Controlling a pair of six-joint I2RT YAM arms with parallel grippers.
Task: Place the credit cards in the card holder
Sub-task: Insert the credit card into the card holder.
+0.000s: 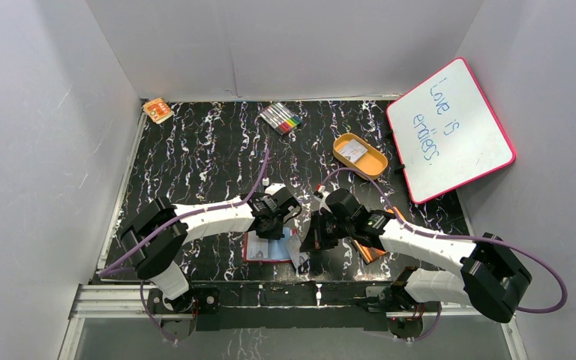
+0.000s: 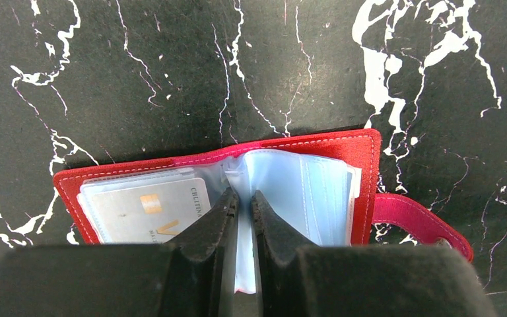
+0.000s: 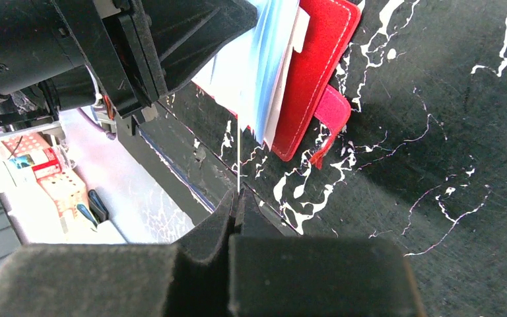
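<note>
Red leather-look card holder [image 2: 343,152] is seen lying open on the black marbled surface [image 2: 171,66]. In its left half a stored card [image 2: 148,211] is already seated behind plastic. At its fold, a clear pocket [image 2: 244,264] is pinched between the nearly closed fingers of the left gripper [image 2: 243,201]. To the right of the card holder, near its pink snap tab [image 3: 333,112], a credit card [image 3: 239,158] is held edge-on by the right gripper [image 3: 239,198]. That gripper's fingers are pressed tight on the card's lower edge. The card's free edge is pointed towards the fanned pockets and, as far as can be told, is not yet touching them.

Several faults are judged likely from here. The thin edge could be slid between two pockets rather than into one, because the mouths lie close together. The slick plastic could be lost from the left gripper, and the opening would then fall shut. The card holder could be dragged across the surface by the push, since it is restrained only through that pocket. The card could be bowed if it is driven against a seam.
</note>
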